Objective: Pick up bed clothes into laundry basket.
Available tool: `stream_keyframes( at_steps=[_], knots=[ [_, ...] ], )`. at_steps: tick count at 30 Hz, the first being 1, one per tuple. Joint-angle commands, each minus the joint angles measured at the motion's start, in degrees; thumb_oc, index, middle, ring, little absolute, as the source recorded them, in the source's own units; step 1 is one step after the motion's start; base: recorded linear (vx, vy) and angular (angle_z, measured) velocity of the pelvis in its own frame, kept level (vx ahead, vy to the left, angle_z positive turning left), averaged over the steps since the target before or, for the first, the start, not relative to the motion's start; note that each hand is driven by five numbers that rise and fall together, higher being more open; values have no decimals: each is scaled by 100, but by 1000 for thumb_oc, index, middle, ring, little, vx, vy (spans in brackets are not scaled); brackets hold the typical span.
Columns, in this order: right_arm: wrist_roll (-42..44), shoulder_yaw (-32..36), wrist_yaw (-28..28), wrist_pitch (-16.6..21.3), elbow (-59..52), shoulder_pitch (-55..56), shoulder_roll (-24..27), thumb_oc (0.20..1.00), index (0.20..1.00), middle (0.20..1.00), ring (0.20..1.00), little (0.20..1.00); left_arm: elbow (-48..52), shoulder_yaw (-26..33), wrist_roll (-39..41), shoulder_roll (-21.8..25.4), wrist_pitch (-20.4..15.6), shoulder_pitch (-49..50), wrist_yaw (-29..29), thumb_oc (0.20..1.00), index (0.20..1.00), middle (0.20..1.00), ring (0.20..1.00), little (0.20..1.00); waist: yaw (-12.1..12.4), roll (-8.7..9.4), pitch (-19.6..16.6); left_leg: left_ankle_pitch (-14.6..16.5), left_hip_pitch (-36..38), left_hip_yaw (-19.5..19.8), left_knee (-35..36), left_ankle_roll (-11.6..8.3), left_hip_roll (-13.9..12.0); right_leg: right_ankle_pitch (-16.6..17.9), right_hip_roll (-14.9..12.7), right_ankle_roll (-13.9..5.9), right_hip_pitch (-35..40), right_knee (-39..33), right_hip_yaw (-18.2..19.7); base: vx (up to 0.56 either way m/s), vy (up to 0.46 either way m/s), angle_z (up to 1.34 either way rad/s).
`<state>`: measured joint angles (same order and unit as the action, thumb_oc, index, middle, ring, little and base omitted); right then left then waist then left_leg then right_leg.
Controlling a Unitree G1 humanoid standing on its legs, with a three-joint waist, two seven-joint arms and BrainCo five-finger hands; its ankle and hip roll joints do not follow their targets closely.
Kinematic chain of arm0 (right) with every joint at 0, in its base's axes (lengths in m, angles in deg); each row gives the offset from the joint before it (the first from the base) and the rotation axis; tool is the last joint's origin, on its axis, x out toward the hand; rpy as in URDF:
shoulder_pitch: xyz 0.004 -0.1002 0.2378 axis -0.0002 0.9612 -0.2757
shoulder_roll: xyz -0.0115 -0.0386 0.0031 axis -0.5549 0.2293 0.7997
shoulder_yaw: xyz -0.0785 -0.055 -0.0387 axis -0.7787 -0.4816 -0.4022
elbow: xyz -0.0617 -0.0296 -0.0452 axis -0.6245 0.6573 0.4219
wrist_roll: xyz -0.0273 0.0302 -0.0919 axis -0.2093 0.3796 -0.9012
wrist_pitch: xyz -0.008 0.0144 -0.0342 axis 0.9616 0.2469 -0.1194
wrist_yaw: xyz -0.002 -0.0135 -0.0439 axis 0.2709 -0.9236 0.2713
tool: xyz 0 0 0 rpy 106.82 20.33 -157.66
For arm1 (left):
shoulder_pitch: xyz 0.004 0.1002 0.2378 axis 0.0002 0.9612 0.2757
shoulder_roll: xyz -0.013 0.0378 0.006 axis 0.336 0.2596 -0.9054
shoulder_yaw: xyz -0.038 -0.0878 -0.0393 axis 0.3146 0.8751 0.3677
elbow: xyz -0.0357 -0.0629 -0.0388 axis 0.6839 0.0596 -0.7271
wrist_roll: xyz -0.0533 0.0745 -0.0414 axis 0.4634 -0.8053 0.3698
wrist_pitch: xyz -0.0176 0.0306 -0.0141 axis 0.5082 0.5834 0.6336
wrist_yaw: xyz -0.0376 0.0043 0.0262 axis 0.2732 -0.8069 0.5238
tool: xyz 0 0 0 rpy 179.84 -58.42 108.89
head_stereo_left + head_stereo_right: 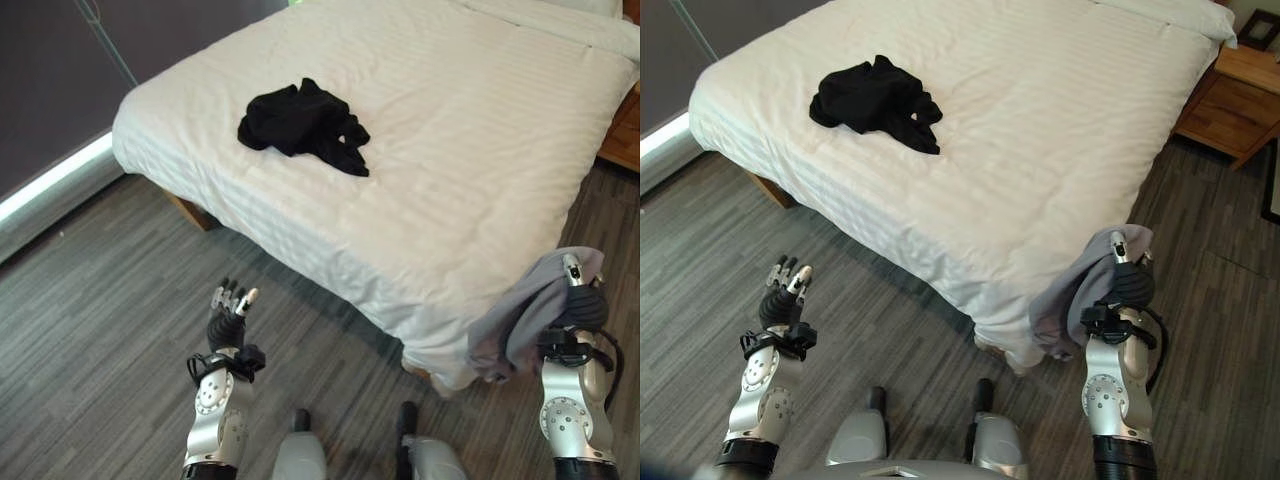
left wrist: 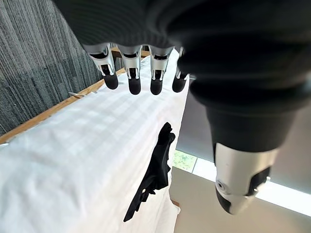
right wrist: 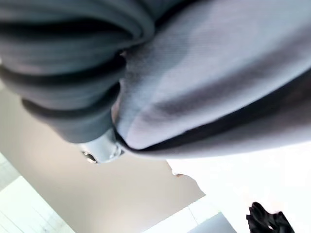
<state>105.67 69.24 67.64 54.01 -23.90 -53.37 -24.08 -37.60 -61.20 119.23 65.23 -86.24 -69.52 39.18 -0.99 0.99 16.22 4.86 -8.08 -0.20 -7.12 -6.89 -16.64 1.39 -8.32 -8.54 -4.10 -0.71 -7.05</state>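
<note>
Grey cloth (image 1: 1080, 295) drapes over the right hand (image 1: 1127, 283), hanging downward beside the bed (image 1: 1040, 130) corner; its fingers grip it. Left hand (image 1: 783, 297) hovers relaxed, empty, near the bed. Black garment (image 1: 878, 102) lies crumpled atop the bed, stretched crosswise.

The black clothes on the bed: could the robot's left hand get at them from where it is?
Probably not yet. The left hand hangs open over the floor, short of the bed, while the black clothes lie uncovered well inward.
</note>
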Motion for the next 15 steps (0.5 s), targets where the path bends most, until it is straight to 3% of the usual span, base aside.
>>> stream_keyframes(
  at_steps=[1,2,3,4,5,6,7,8,9,10,11,12,13,14,15],
  knots=[
    [-152,-91,-35,406,-825,132,294,200,200,200,200,200,485,256,237,380,-405,180,-77,1000,1000,1000,1000,1000,25,-46,-571,-1920,29,213,929,-268,-244,-545,-605,-153,688,752,94,177,330,-42],
    [-164,-76,-30,395,-838,163,299,200,200,200,200,200,497,257,223,413,-419,160,-77,1000,1000,1000,1000,1000,23,-64,-609,-1875,47,424,910,-347,-319,-528,-748,-218,722,694,218,253,489,-24],
    [-200,-82,13,410,-832,141,300,200,200,200,200,200,496,257,231,450,-448,96,-102,1000,1000,1000,1000,1000,67,-94,-704,-1713,54,935,644,-467,-247,-352,-1015,-310,787,590,454,341,651,-11],
    [-182,-77,14,376,-817,111,289,200,200,200,200,200,502,308,277,486,-470,97,-105,1000,1000,1000,1000,1000,96,-91,-762,-1338,89,1325,416,-531,-52,-234,-1188,-339,792,514,586,255,480,-39],
    [-182,-77,14,374,-818,112,286,200,200,200,200,200,499,308,280,490,-471,97,-102,1000,1000,1000,1000,1000,91,-77,-759,-1279,55,1336,328,-521,-23,-232,-1208,-350,811,497,579,281,591,-131],
    [-221,4,48,357,-869,117,192,200,200,200,200,200,510,337,284,541,-479,130,-79,1000,1000,1000,1000,1000,32,-44,-891,-945,94,1276,621,-467,208,571,-1647,-511,806,319,694,244,601,-104],
    [-234,10,83,355,-830,162,106,200,200,200,200,200,474,310,150,606,-479,118,-99,1000,1000,1000,1000,1000,43,31,-921,-810,78,1179,549,-361,363,1109,-1824,-552,693,199,767,265,747,-55],
    [-84,-139,116,405,-764,61,-23,200,200,200,200,200,446,347,93,743,-493,88,-143,1000,1000,1000,1000,1000,80,70,-905,-691,102,1006,543,-243,479,1611,-1967,-502,517,188,681,73,552,9],
    [155,-320,103,469,-733,26,-254,200,200,200,200,200,465,468,90,856,-478,166,-192,1000,1000,1000,1000,1000,173,56,-866,-719,158,689,665,-125,583,1794,-2065,-472,321,287,272,14,565,-22],
    [168,-446,32,409,-748,47,-337,200,200,200,200,200,469,607,74,921,-482,235,-203,1000,1000,1000,1000,1000,219,17,-837,-727,187,479,722,-20,677,1748,-2063,-397,201,431,-95,-7,412,-79],
    [166,-456,32,406,-754,53,-344,200,200,200,200,200,472,617,75,926,-480,244,-201,1000,1000,1000,1000,1000,210,27,-844,-728,194,475,734,-17,681,1734,-2069,-398,196,444,-93,3,384,-119],
    [106,-599,4,369,-737,134,-338,200,200,200,200,200,493,720,11,988,-483,299,-206,1000,1000,1000,1000,1000,189,-17,-805,-775,232,342,788,65,779,1536,-1915,-308,201,620,-166,28,560,-121],
    [59,-556,-157,260,-793,292,-258,200,200,200,200,200,556,923,-96,1134,-482,367,-118,1000,1000,1000,1000,1000,143,-62,-746,-819,327,244,914,223,966,1049,-1418,-197,157,1128,-5,17,562,-88],
    [59,-555,-157,259,-794,289,-258,200,200,200,200,200,557,924,-97,1134,-482,364,-118,1000,1000,1000,1000,1000,148,-58,-754,-836,311,239,917,227,970,1062,-1421,-196,133,1129,6,12,524,-36],
    [55,-528,-208,255,-817,281,-251,200,200,200,200,200,553,951,-192,1164,-456,374,-119,1000,1000,1000,1000,1000,160,-78,-732,-850,341,176,971,333,1041,827,-1242,-145,105,1306,-96,-10,296,-18]
  ],
)
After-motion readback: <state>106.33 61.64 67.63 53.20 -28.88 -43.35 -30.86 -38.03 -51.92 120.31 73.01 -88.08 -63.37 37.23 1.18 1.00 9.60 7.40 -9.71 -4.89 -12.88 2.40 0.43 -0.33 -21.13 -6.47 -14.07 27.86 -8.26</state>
